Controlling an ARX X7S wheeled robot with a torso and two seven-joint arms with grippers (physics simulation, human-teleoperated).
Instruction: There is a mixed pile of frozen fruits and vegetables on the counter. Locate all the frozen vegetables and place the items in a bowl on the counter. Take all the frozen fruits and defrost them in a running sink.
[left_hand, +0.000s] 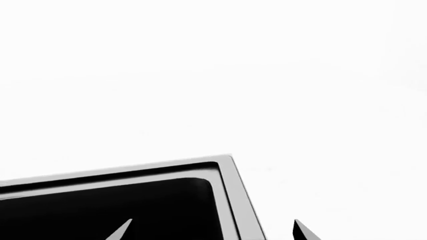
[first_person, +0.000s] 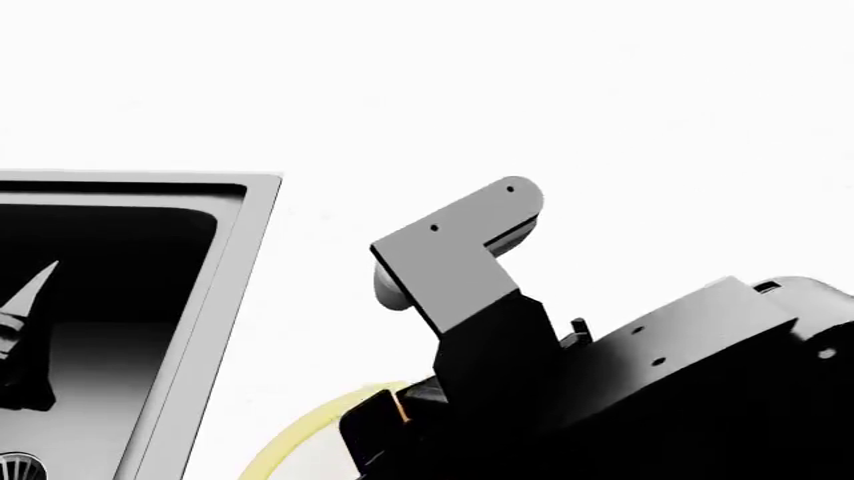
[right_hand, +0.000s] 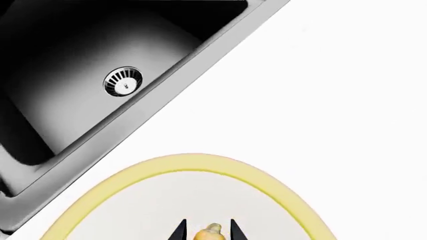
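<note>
Carrot (right_hand: 209, 232) sits pinched between my right jaws (right_hand: 207, 231), only its orange end showing, right over the bowl (right_hand: 193, 164). I read that as deliberate: the carrot is a vegetable, so it belongs in the bowl, and I'm holding it above the pale inside so it should land within the yellow rim. The bowl stands on the white surface (right_hand: 347, 100) just right of the sink (right_hand: 100, 60), near me; from the head view only a sliver of its rim peeks out under my right arm (first_person: 534, 340).

My left jaws (left_hand: 212, 229) stand apart with nothing between them, parked over the far right corner of the sink, I'd guess ready for the fruit work. No fruit or eggplant shows in any view, and the basin looks dry.

I can find no brand, label or writing anywhere
</note>
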